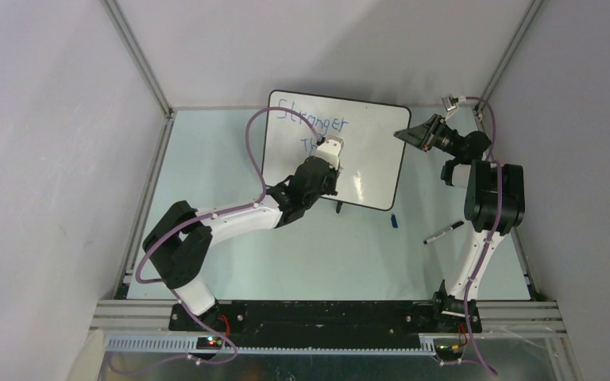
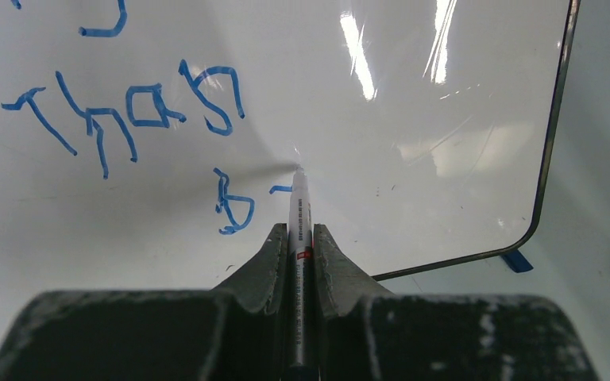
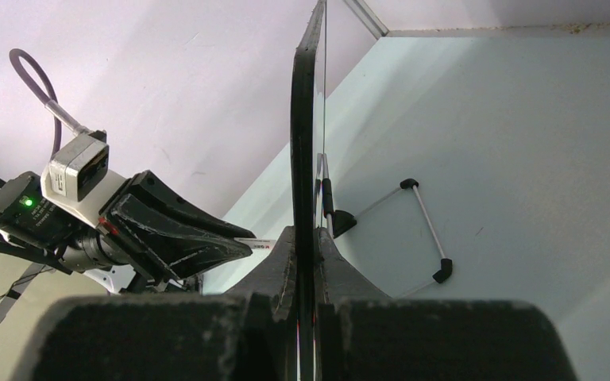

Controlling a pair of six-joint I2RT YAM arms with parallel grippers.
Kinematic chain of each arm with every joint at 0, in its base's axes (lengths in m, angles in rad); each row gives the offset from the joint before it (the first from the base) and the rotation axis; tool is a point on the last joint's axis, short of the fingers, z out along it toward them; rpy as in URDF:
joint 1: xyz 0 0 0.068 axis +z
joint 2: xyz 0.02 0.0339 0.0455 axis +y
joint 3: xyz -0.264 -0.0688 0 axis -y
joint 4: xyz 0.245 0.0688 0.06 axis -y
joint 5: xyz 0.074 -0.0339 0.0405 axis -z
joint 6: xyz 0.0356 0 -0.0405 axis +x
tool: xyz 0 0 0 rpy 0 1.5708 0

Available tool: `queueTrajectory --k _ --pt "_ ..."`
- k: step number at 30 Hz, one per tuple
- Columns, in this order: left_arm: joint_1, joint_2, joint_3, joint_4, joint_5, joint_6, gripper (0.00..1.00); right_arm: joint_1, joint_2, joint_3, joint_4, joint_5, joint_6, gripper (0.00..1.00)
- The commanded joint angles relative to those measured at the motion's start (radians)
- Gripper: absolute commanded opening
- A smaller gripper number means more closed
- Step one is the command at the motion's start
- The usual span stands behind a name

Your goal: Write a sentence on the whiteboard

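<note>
So the whiteboard (image 1: 369, 163) is propped up on the desk (image 1: 230, 159), leaning back on its little wire stand (image 3: 419, 218), with both arms reaching in to it. The left tool (image 2: 300, 232) is clamped on a marker (image 2: 299, 208), fingers squeezed tight on either side of the barrel. The tip is pressed right against the board's face, about halfway across and a bit below the middle.

The sentence (image 2: 127, 111) is in thin, wobbly blue handwriting on the left part of the board. "Stranger" runs along the top edge, "Than" sits under it, and below that there's one letter that looks like a B, maybe, kinda hard to read. A short dash sits just left of the marker tip. All of it is left of the tip; the board's right half is plain white with glare streaks.

The right tool (image 3: 306, 238) is pinched shut on the board's right edge, up near the top right corner. From the right wrist view you see the black rim going straight into the gap between the fingers, so the board is edge-on there.

Other bits: a small blue cap (image 1: 394, 221) lies on the desk just off the board's bottom right corner. A second marker (image 1: 443, 232) lies flat a little further out to the right of that corner, well apart from the board and not touching the cap.
</note>
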State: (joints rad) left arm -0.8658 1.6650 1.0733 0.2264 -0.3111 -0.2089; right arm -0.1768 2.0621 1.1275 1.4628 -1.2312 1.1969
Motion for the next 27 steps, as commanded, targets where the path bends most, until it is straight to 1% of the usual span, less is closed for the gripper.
queueTrajectory --k 1,27 --pt "-0.003 0.008 0.043 0.02 -0.021 0.011 0.0 0.002 -0.076 0.011 0.042 0.007 0.052 0.0" --pt "-0.002 0.025 0.063 0.003 -0.05 0.025 0.0 0.002 -0.076 0.01 0.042 0.007 0.053 0.0"
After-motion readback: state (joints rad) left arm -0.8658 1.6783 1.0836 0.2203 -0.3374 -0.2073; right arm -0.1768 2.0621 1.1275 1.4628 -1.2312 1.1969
